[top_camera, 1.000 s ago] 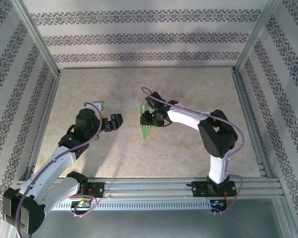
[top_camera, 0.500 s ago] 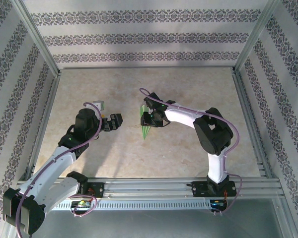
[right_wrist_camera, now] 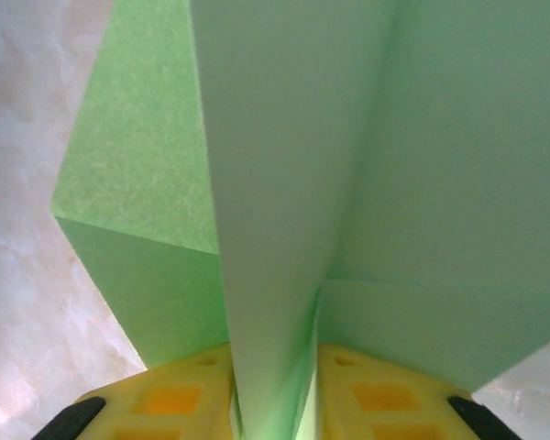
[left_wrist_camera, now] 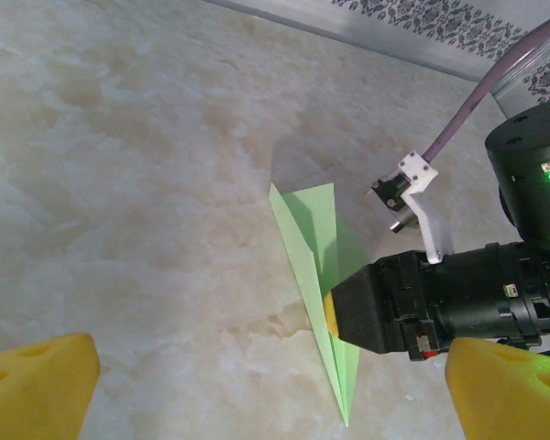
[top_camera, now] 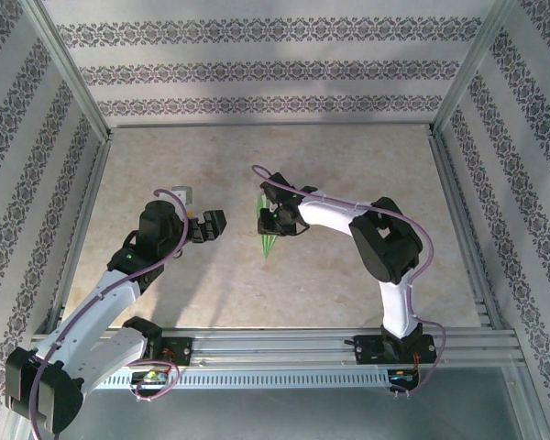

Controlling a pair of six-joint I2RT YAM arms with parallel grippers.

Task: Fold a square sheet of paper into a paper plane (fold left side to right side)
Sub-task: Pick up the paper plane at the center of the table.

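Paper plane (left_wrist_camera: 312, 229), one, seemingly in right gripper (right_wrist_camera: 273, 399)

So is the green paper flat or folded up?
Folded. The paper is a narrow pointed dart with layered creases, and its middle flap stands up inside the right gripper.

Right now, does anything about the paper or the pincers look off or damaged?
Nothing stands out. The paper plane is pinched at its centre fold in the right pincer. Its creases look straight, with no tear or crumple visible. The left pincer hangs open to one side, touching nothing.
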